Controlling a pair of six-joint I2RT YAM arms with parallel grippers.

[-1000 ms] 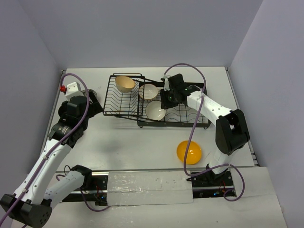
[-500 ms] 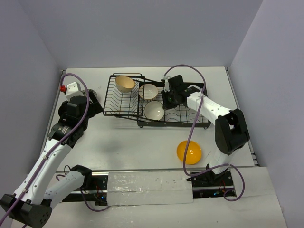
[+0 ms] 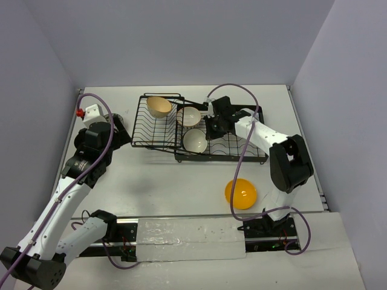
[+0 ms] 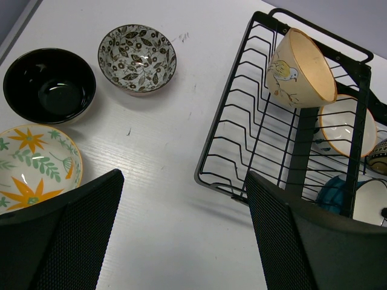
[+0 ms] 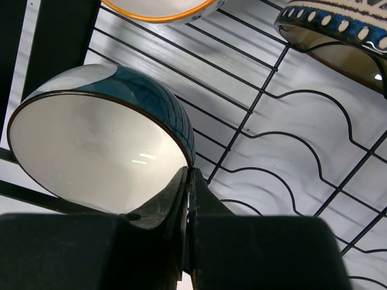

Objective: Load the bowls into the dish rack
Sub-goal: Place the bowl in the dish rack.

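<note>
While the left tool [image 4: 181, 181] hangs spread wide and empty over the bench [image 4: 175, 241] just left of the dish rack [image 4: 242, 130], the right tool [image 5: 188, 181] is clenched. Its fingers are pressed together with nothing between them, tips right against the rim of a blue-sided bowl [image 5: 97, 151] with a white inside. That bowl leans tilted on the wires of the rack's right section. Same section: white bowl with orange rim [image 4: 346, 124] and a dotted-rim bowl [image 5: 338, 27]. Tan bird-pattern bowl [image 4: 300, 67] stands on edge at the far side of the rack's left section. Outside the rack: black bowl [image 4: 49, 84], grey floral bowl [image 4: 138, 58] and orange-flower bowl [image 4: 33, 163] at the bench's far left corner; orange-yellow bowl [image 3: 240, 193] alone toward the near right edge.
</note>
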